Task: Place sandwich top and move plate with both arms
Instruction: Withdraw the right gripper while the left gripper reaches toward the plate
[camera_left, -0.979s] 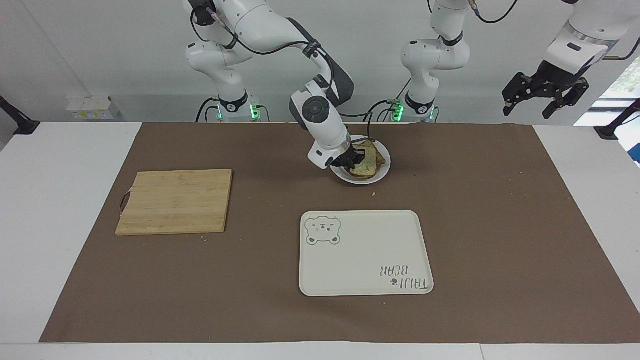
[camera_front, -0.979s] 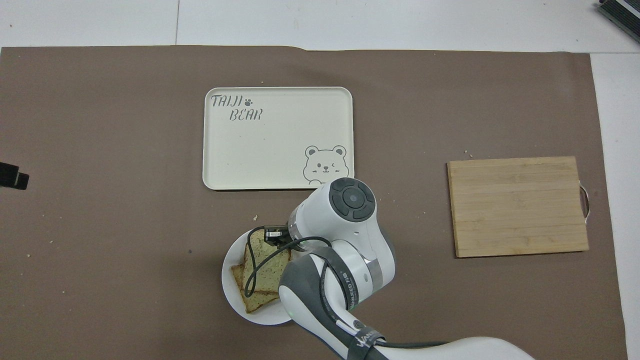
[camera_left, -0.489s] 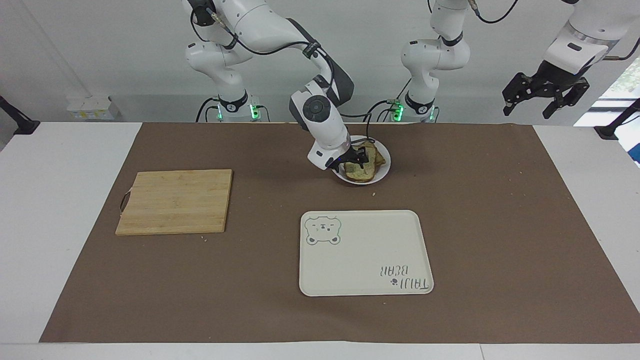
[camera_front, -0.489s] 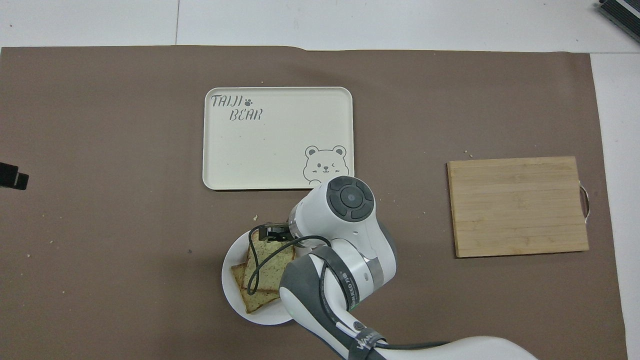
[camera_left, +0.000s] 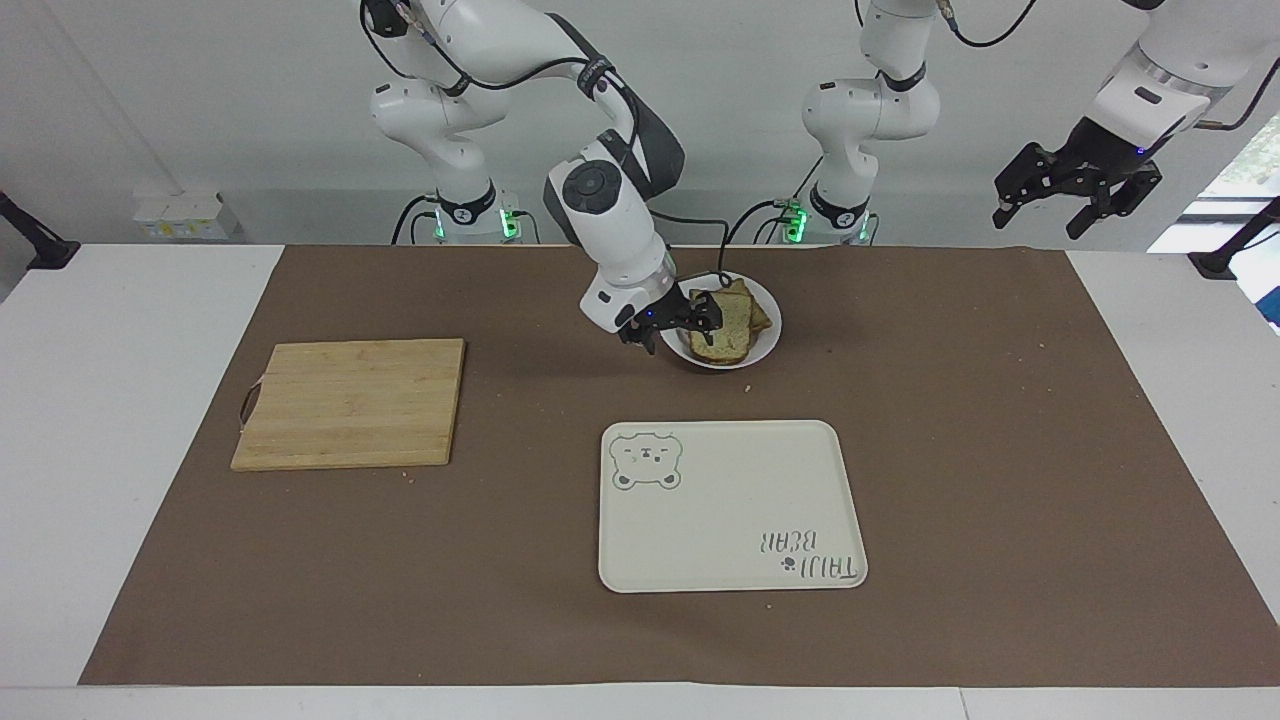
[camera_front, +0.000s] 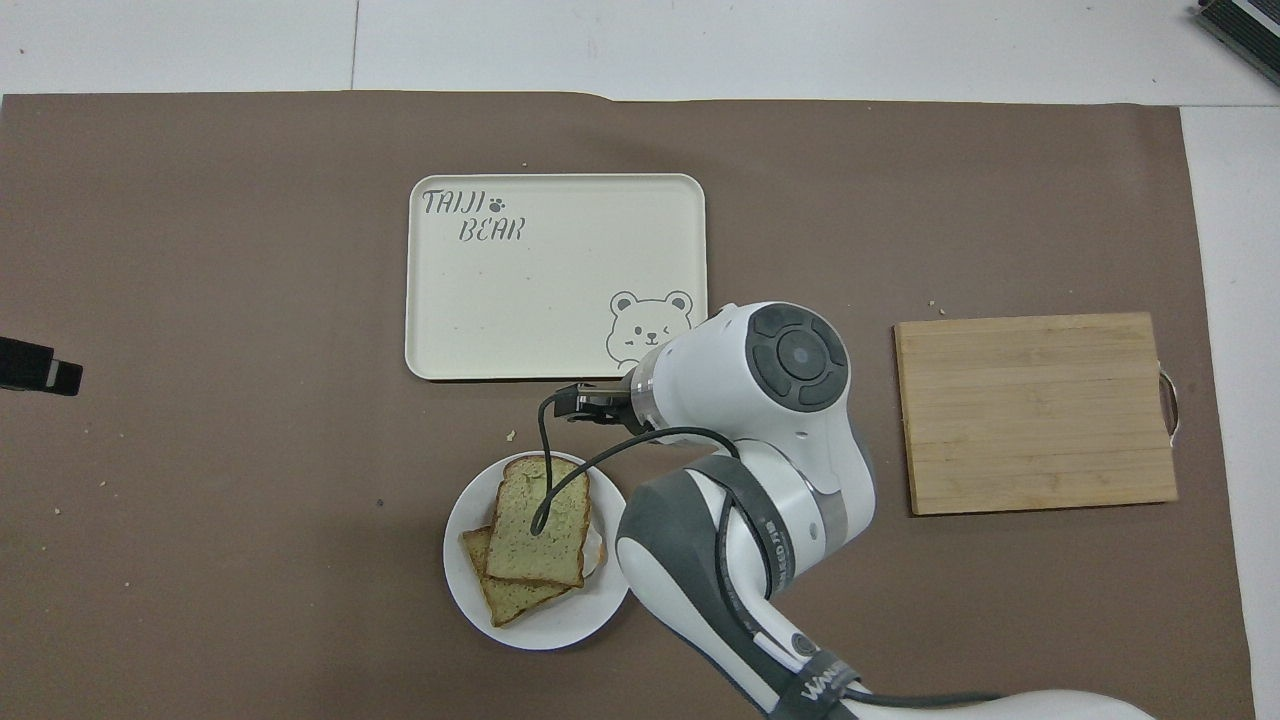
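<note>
Since the earlier frames my right gripper (camera_left: 672, 323) has released the top (camera_left: 722, 331) and drawn back off the plate (camera_left: 765, 345), toward the right arm's end of the table; its fingers are spread and hold nothing. It now hangs well above the table. The top lies skewed on the lower slice (camera_front: 500, 595), on the plate, nearer to the robots than the tray (camera_left: 730, 505). My left gripper (camera_left: 1075, 185) waits high over the left arm's end of the table, fingers spread and empty. I judge placement done and the plate move as the step in hand. Next, each gripper must reach its own side of the rim and lift level together, or the stack may slide.
</note>
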